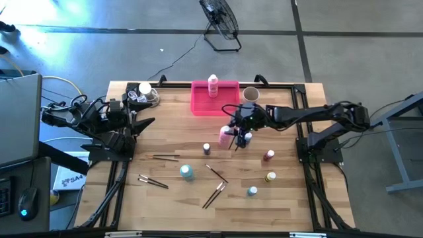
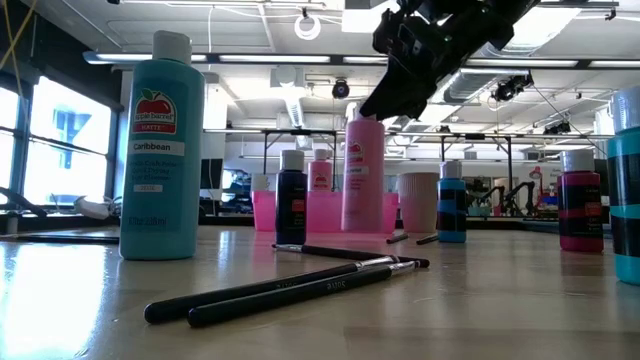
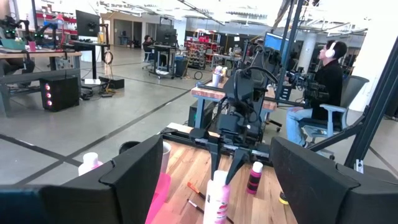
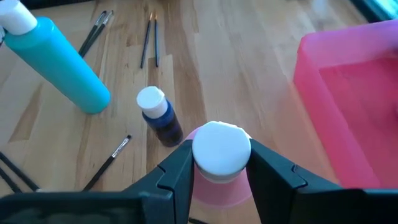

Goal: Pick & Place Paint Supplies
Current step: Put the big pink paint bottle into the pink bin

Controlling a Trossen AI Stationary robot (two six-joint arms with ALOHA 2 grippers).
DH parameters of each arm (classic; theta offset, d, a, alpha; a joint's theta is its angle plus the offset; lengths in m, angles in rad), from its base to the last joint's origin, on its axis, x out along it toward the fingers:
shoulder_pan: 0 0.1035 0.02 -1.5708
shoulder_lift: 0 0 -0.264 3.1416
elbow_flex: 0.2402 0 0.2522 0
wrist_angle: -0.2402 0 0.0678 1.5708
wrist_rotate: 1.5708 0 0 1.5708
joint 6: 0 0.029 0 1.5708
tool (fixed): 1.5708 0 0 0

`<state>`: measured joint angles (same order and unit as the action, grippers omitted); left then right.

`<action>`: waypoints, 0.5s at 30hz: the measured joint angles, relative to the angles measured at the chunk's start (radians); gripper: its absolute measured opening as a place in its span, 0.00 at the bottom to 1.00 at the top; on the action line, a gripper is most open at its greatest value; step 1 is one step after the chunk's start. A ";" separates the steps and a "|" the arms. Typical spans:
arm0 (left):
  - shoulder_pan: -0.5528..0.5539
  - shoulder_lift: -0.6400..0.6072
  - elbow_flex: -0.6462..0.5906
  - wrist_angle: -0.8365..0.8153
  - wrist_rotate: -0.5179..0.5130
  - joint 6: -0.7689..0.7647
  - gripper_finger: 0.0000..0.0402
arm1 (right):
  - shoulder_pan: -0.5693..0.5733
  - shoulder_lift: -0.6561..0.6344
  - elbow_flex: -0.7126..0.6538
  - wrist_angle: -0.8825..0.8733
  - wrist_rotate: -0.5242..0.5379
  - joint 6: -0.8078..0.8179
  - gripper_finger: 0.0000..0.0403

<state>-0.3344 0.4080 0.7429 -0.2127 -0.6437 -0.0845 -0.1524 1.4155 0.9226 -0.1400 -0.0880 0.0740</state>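
My right gripper (image 1: 232,132) is shut on the white cap of a tall pink bottle (image 4: 219,186), which hangs upright just in front of the pink tray (image 1: 198,106). A second pink bottle (image 1: 213,84) stands in that tray. A tall teal bottle (image 1: 187,172) stands on the table's middle, and a tiny blue bottle (image 4: 160,118) is beside the held one. Tiny dark red (image 1: 269,156), yellow (image 1: 270,177) and teal (image 1: 252,192) bottles stand to the right. Thin paintbrushes (image 1: 214,194) lie scattered towards the front. My left gripper (image 1: 147,124) waits open at the left edge.
A pale beige cup (image 1: 250,94) stands right of the tray. White objects (image 1: 142,92) sit at the back left corner. A floor fan (image 1: 221,23) is behind the table. A person with headphones (image 3: 326,81) sits at a desk beyond the table.
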 joint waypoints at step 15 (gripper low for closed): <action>0.000 0.000 0.000 0.000 -0.001 0.000 0.73 | -0.061 -0.140 0.053 -0.071 0.032 0.010 0.31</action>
<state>-0.3342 0.4084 0.7429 -0.2123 -0.6443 -0.0845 -0.2131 1.2751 0.9756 -0.2110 -0.0565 0.0838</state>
